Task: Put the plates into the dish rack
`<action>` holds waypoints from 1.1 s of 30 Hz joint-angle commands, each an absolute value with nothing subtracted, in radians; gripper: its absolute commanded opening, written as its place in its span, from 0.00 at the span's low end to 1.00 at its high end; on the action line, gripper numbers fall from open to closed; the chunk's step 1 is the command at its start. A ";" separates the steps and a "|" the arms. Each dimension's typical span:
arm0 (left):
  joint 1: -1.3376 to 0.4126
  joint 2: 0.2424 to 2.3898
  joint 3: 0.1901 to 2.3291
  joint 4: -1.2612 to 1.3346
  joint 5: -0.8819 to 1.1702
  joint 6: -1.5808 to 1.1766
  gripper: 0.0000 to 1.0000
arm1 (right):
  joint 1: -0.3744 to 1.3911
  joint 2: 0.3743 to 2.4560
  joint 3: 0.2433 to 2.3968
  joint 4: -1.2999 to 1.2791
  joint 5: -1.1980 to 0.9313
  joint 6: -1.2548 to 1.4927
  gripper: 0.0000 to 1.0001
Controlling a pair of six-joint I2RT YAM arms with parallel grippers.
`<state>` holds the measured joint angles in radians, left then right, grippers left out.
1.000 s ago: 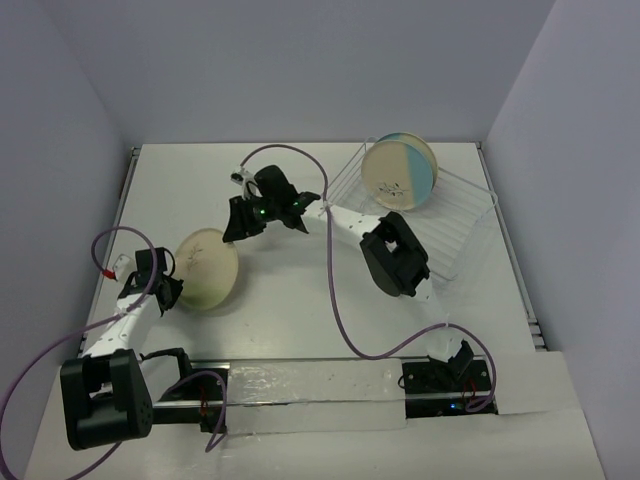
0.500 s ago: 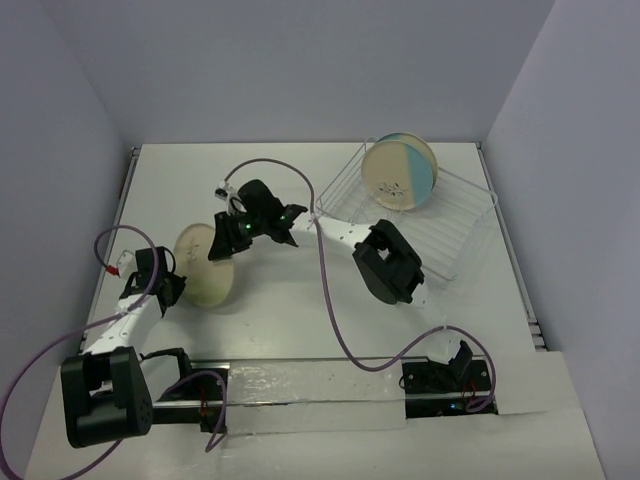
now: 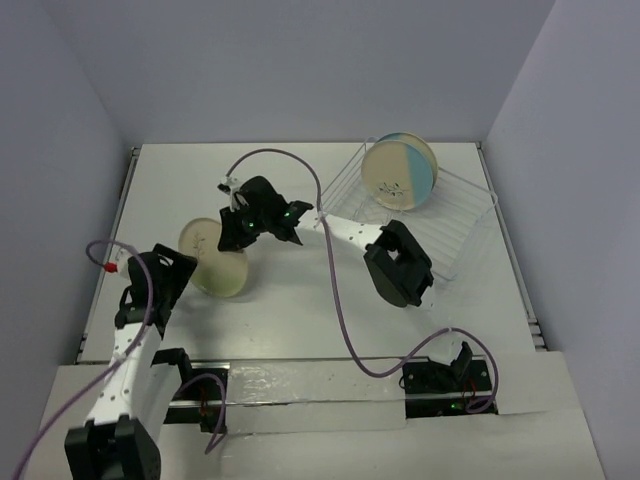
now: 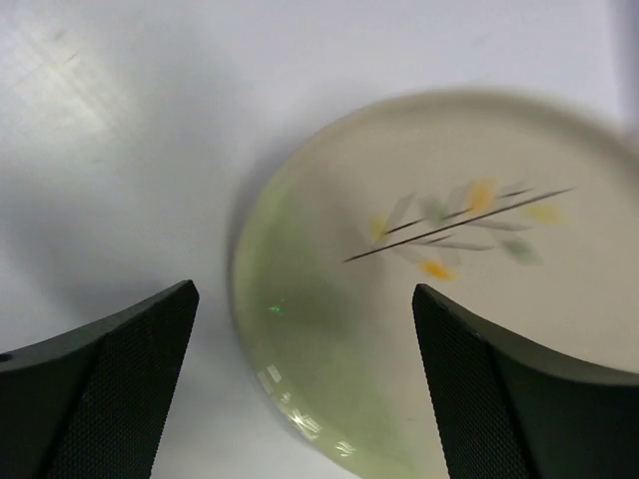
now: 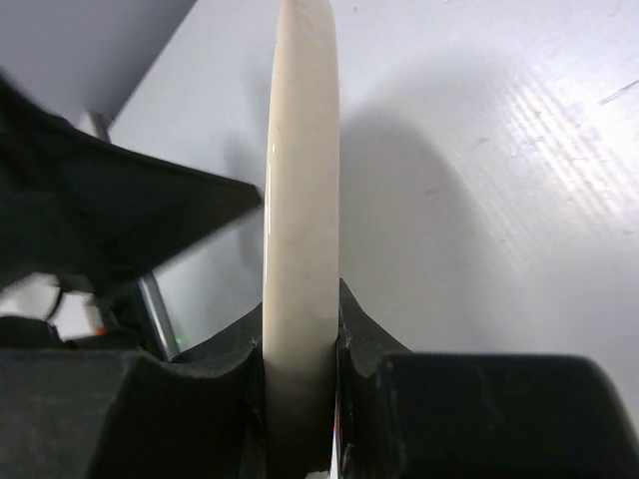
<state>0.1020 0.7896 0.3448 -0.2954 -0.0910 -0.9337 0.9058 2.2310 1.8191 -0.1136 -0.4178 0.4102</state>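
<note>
A cream plate (image 3: 214, 262) with a faint sprig motif stands tilted up off the table at centre left. My right gripper (image 3: 236, 230) is shut on its far rim. In the right wrist view the plate's edge (image 5: 300, 150) runs straight up from between the jaws of the right gripper (image 5: 300, 334). My left gripper (image 3: 176, 270) is open just left of the plate and apart from it. The left wrist view shows the plate's face (image 4: 449, 259) ahead of the wide-spread left gripper (image 4: 305, 299). A cream and light-blue plate (image 3: 399, 172) stands upright in the wire dish rack (image 3: 455, 215) at the back right.
The right arm's elbow (image 3: 400, 263) hangs just in front of the rack's near-left side. Purple cables (image 3: 335, 300) loop over the table's middle and left. The arm bases sit on a rail (image 3: 300, 385) at the near edge. Walls close in the back and sides.
The left gripper has opened, let go of the plate and drawn back. The right gripper has come over and closed on the plate's far rim, and the plate now stands more upright.
</note>
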 commanded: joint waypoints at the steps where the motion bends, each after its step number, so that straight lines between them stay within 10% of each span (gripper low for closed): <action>1: 0.094 0.610 0.428 -0.305 -0.081 -0.975 0.99 | 0.862 2.040 1.875 -0.091 -0.437 0.242 0.00; 15: 0.091 0.615 0.447 -0.228 -0.121 -0.988 0.99 | 0.477 1.573 1.825 -0.335 -0.326 -0.216 0.00; 33: 0.013 0.917 0.590 -0.158 -0.272 -0.948 0.99 | 0.229 1.625 1.781 -0.552 -0.146 -0.523 0.00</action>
<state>0.0452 0.8681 0.5150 -0.2111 -0.2137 -0.9650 0.2525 1.6578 1.7405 -0.6605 -0.1714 -0.4634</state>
